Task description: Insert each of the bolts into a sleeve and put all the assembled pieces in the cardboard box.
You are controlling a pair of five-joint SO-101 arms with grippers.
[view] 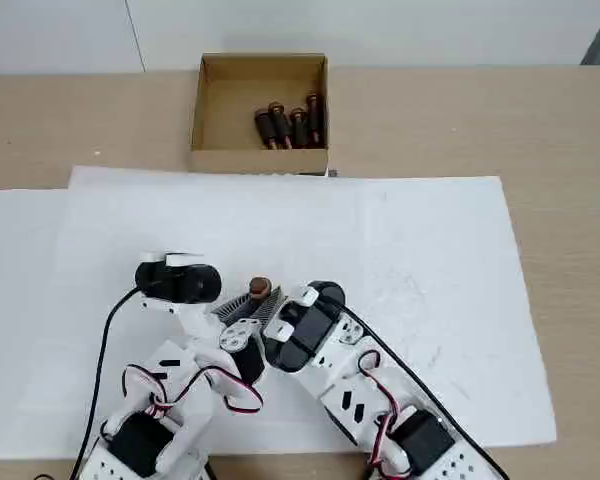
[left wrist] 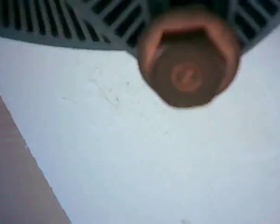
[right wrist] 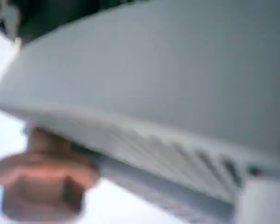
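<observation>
bolt head-up over the white sheet, near centre, with left pincer and right pincer close on either side of it. Can't tell if either is spread or pinching. Box far on the bench, four assembled pieces inside

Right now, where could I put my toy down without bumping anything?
Lots of bare paper lies between the box and the arms, and out toward the paper's right edge. The box's left half is bare too. It is crowded where both arms meet around the bolt, and in the box's right half by the four pieces.
</observation>
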